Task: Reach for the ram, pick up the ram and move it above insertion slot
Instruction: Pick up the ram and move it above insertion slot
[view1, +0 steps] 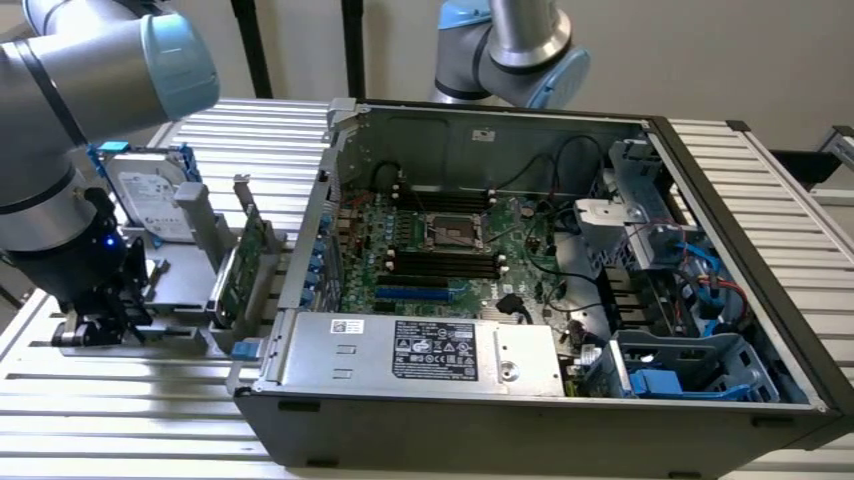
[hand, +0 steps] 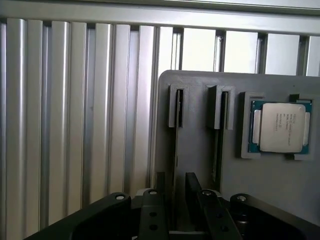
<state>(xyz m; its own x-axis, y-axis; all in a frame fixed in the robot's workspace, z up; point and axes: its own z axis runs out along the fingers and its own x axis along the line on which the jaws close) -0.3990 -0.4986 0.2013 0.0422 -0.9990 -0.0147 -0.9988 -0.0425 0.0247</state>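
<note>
Gripper (view1: 91, 322) is down over the gray holder (view1: 180, 335) at the exterior view's left, near side. In the wrist view the fingers (hand: 160, 192) are part-open and straddle the ram (hand: 175, 150), which stands on edge in the holder's slot. Gaps both sides, nothing gripped. CPU (hand: 280, 127) sits in its own pocket beside it. Open PC case (view1: 561, 400) is to the right, memory slots (view1: 447, 265) mid-board.

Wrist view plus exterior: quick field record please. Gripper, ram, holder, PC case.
gripper: open, fingers either side of the ram's edge, not closed on it
ram: on edge in its holder slot, not lifted
holder: grey, on the slatted table
CPU: in a holder recess, beyond a second slot
PC case: open, motherboard exposed, to the exterior view's right of the gripper
</note>
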